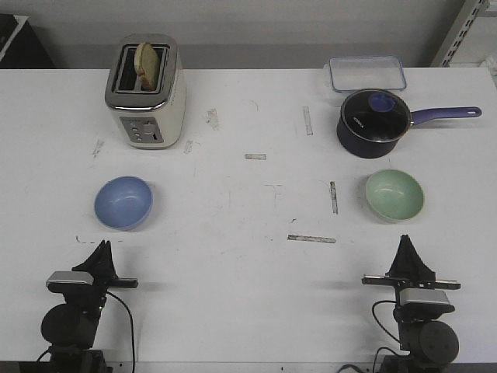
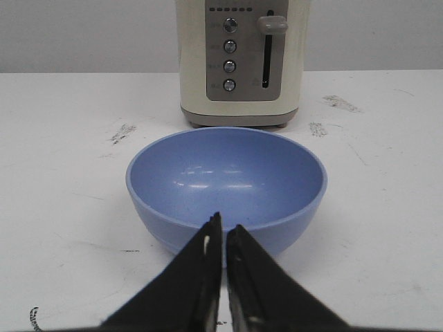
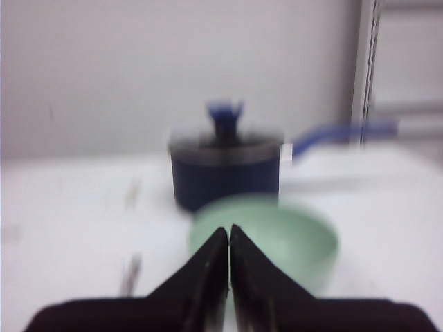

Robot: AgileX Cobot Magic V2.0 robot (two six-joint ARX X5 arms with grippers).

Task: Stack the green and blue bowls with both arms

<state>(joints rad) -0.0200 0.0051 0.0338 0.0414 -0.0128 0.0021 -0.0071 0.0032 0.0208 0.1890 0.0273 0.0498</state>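
The blue bowl sits upright on the table's left side. It fills the middle of the left wrist view. The green bowl sits upright on the right side, blurred in the right wrist view. My left gripper is shut and empty, a little short of the blue bowl; its tips point at the bowl's near rim. My right gripper is shut and empty, short of the green bowl, as the right wrist view also shows.
A cream toaster with bread in it stands behind the blue bowl. A dark blue saucepan with a purple handle stands behind the green bowl, and a clear lidded box behind that. The white table has scuff marks.
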